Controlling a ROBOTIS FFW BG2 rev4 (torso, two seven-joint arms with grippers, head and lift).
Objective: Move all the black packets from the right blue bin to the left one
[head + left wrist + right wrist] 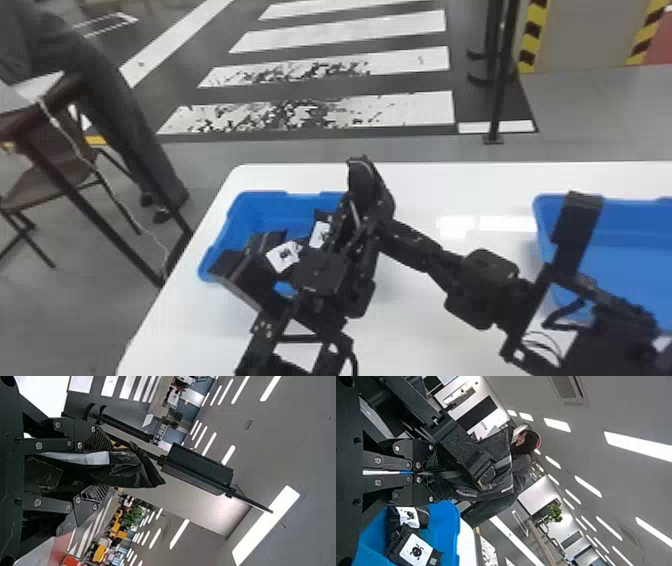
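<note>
In the head view a black packet stands up above the right side of the left blue bin. My left gripper holds it from below, and my right gripper meets it from the right. Two packets with white labels are at that bin. In the left wrist view the packet is clamped between my left gripper's fingers. In the right wrist view my right gripper has its fingers pinched on the packet, the left gripper crossing beside it. The right blue bin is partly behind the right arm.
The white table lies beneath both arms, with its left edge close to the left bin. The forearms span much of the area between the bins. Beyond the table are a chair and a black post on the floor.
</note>
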